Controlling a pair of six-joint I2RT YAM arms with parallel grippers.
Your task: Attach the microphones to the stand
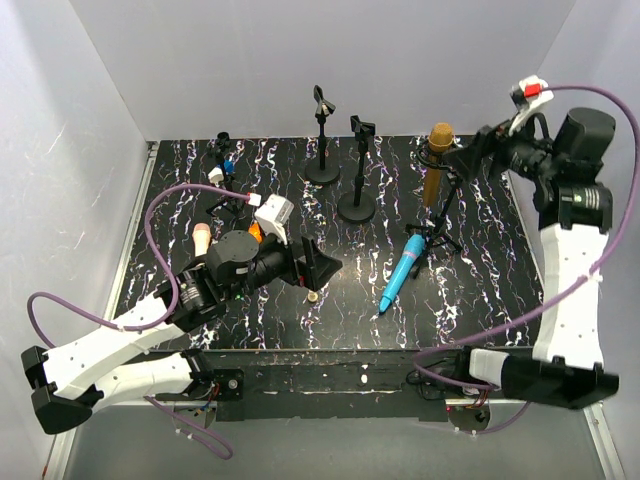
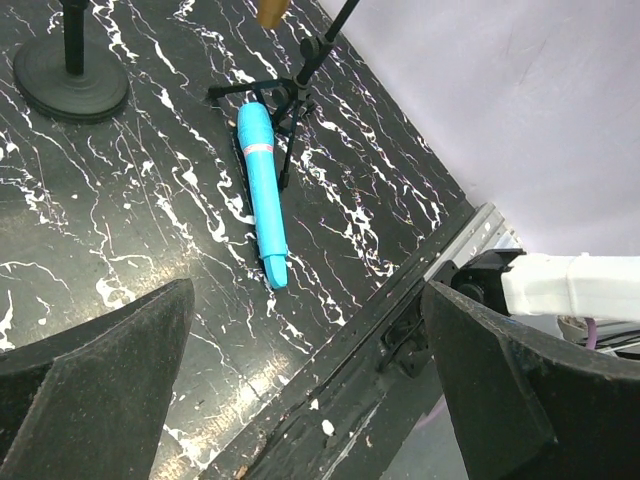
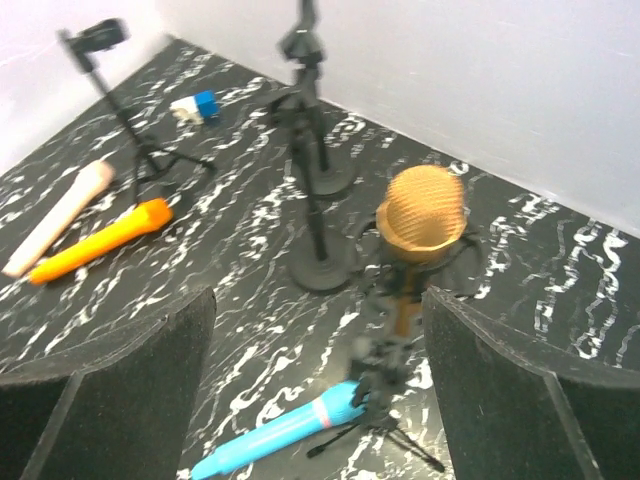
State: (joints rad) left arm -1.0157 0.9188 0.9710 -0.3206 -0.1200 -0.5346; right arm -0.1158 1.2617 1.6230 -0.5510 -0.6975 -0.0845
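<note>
Top view: four microphones and four stands share a black marbled worktop [image 1: 480, 300]. The golden-brown microphone [image 1: 437, 150] stands upright in the holder of a tripod stand [image 1: 440, 225] at the right rear. The blue microphone [image 1: 402, 268] lies flat, its upper end at that stand's legs. The pink microphone [image 1: 203, 238] and the orange microphone [image 1: 255, 232] lie at the left, the orange one mostly hidden by the left arm [image 1: 120, 340]. Two round-base stands [image 1: 323, 130] and a second tripod stand [image 1: 222, 138] carry nothing. One small beige peg [image 1: 313, 296] lies near the front edge.

Left wrist: the left fingers [image 2: 100, 390] stand wide apart with nothing between them, above the front edge of the worktop [image 2: 150, 200]; the blue microphone [image 2: 265, 190] lies beyond them.

Right wrist: the right fingers [image 3: 110, 390] stand wide apart, gripping nothing. Ahead of them is the golden-brown microphone [image 3: 422, 210] in its stand, with the blue microphone [image 3: 280, 435] lying at the stand's feet. The orange microphone [image 3: 100, 240] and the pink microphone [image 3: 60, 215] lie side by side at the left.
</note>
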